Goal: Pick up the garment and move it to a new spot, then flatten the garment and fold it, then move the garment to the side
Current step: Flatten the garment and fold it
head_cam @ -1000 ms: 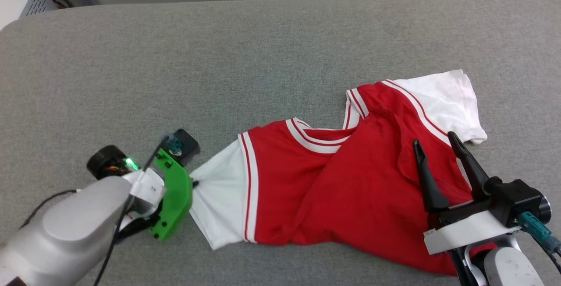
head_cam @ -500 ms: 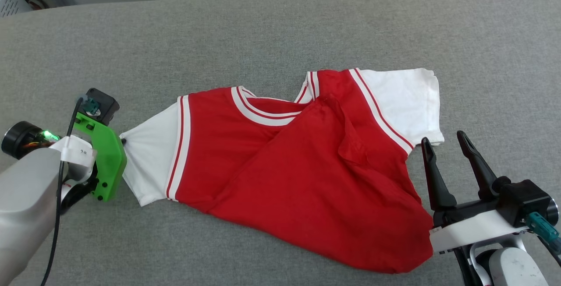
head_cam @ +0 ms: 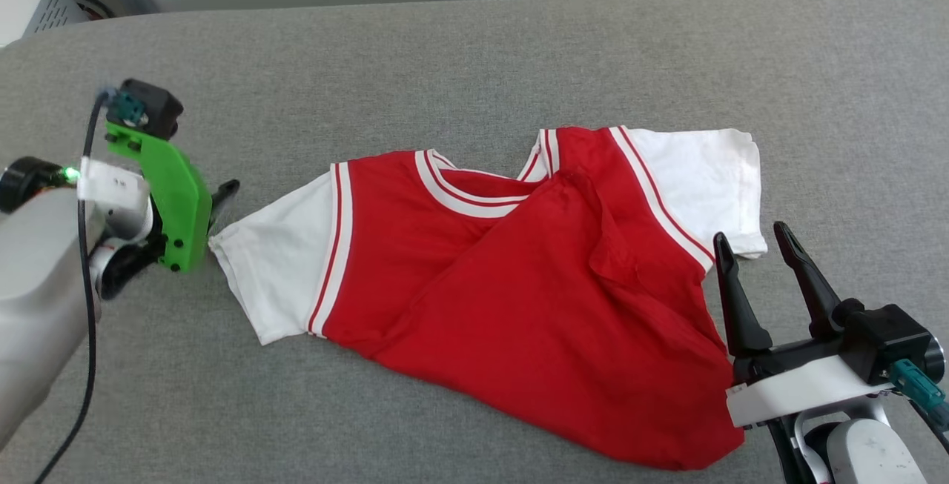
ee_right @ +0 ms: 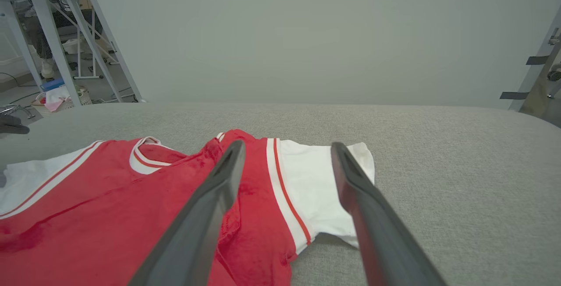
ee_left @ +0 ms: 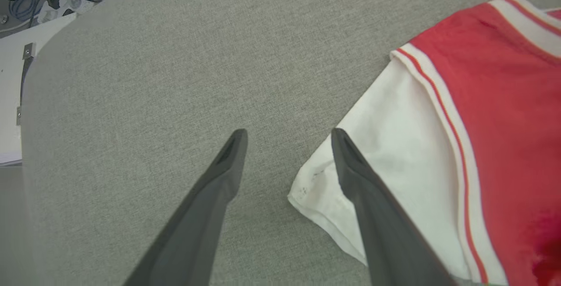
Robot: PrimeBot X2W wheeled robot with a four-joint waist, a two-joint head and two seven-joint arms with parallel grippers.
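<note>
The red white-sleeved jersey [head_cam: 519, 306] has been released by the left gripper [ee_left: 288, 132], now spread. The right gripper [head_cam: 750, 232] is held apart above the grey fabric surface [head_cam: 445, 61].

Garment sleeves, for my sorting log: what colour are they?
White: the garment has plain white sleeves; the head view shows both best.
</note>
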